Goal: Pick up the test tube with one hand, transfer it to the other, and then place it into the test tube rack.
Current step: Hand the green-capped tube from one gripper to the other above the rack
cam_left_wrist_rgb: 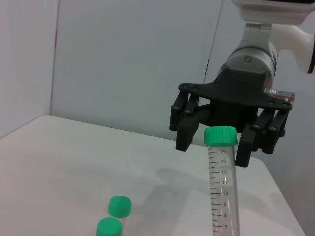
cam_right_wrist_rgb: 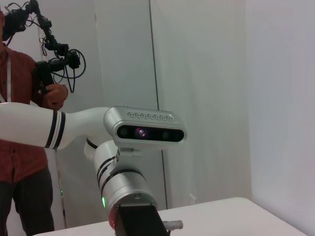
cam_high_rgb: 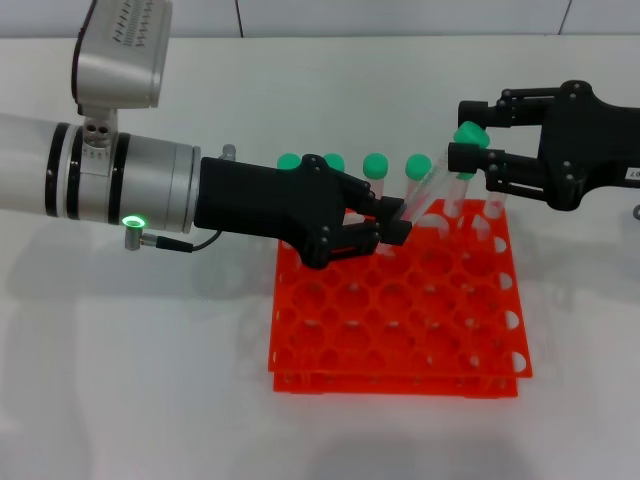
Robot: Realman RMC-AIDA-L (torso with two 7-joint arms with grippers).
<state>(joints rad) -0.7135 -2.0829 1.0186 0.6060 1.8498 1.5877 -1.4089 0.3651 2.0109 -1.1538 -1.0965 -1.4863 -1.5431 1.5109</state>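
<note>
clear test tube (cam_high_rgb: 428, 196), clamped low by the left tool (cam_high_rgb: 392, 222), could drop onto the test tube rack (cam_high_rgb: 400, 310) if released before the half-open right tool (cam_high_rgb: 470, 150) closes at its cap.

The slim clear plastic test tube with a green screw cap (cam_high_rgb: 440, 180) is tilting, cap toward 1 o'clock, above the rack's far edge. The black two-fingered left gripper (cam_high_rgb: 395, 222) is clamping its lower end. The black two-fingered right gripper (cam_high_rgb: 470, 145) is standing spread around the cap. The bright orange-red plastic test tube rack (cam_high_rgb: 400, 310) is lying flat at 6 o'clock.
</note>
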